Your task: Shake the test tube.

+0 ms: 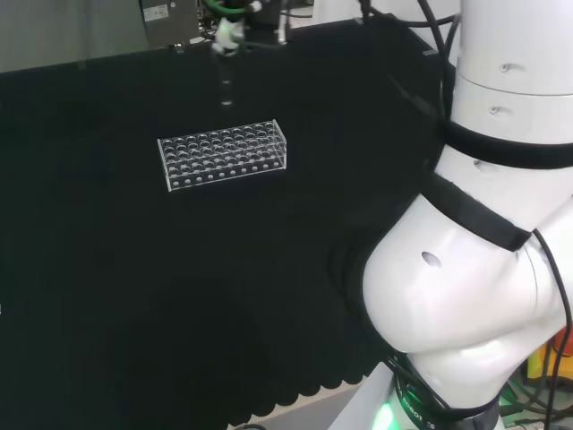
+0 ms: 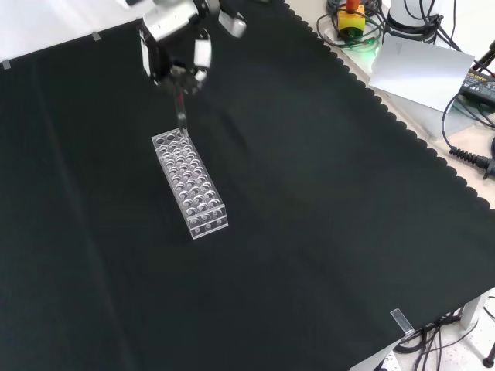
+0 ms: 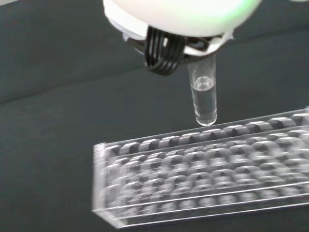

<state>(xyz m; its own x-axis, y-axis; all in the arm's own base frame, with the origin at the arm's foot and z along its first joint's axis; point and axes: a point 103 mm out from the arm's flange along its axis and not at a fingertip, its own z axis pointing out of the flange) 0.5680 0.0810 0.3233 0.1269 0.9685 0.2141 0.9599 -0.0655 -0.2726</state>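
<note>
Fingers of the hand were curled round the top of the test tube, which hung upright, clear of the rack and above its far end in the front view. Tube held a little clear liquid. Judgement: shake in short strokes, well above the rack on the counter.

A test tube rack stood on the cloth-covered bench, in the front view toward the upper left, its long side running from far to near. Above its far end hung the hand, and from it a test tube pointed down — its lower tip just above the rack's far edge, apart from it. In the head view the rack lay left of the arm's links — the tube beyond it.
</note>
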